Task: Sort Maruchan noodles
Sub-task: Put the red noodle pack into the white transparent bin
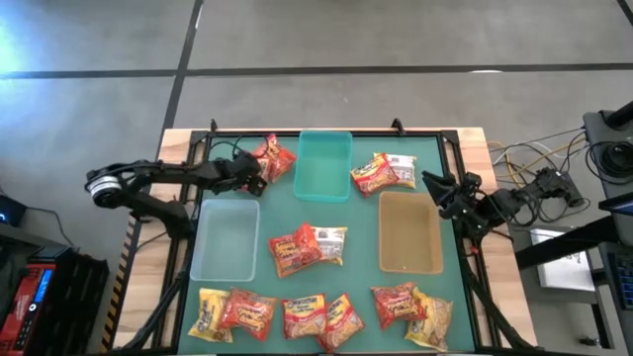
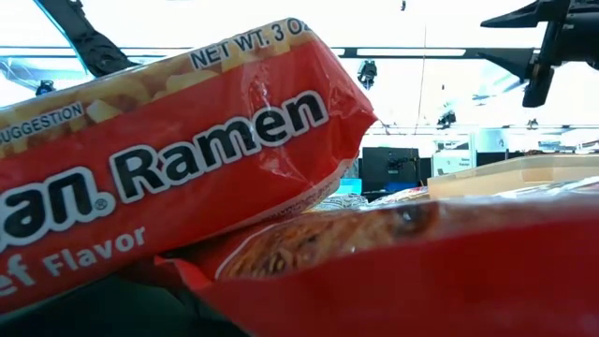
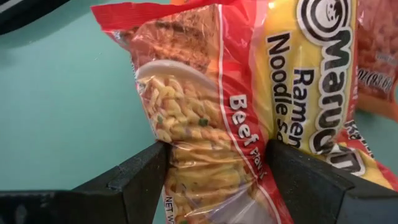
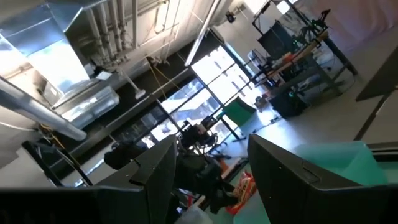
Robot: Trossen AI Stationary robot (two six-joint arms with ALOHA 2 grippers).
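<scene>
your left gripper [image 3: 217,168] sits at the bench's far-left area, fingers spread wide around a red beef packet [image 3: 205,112] beside the teal bin [image 1: 323,164]. your right gripper [image 1: 442,195] hovers near the right edge, fingers part open, holding nothing. other packets lie along the near edge.

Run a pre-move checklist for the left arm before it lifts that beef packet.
1. Left gripper straddles the beef packet: ok.
2. Fingers closed firmly on it: cannot tell.
3. Only one packet between the fingers: cannot tell; a red packet lies against it.
4. Teal bin empty and beside the packet: ok.
5. Right gripper out of the way, by the tan bin: ok.
</scene>
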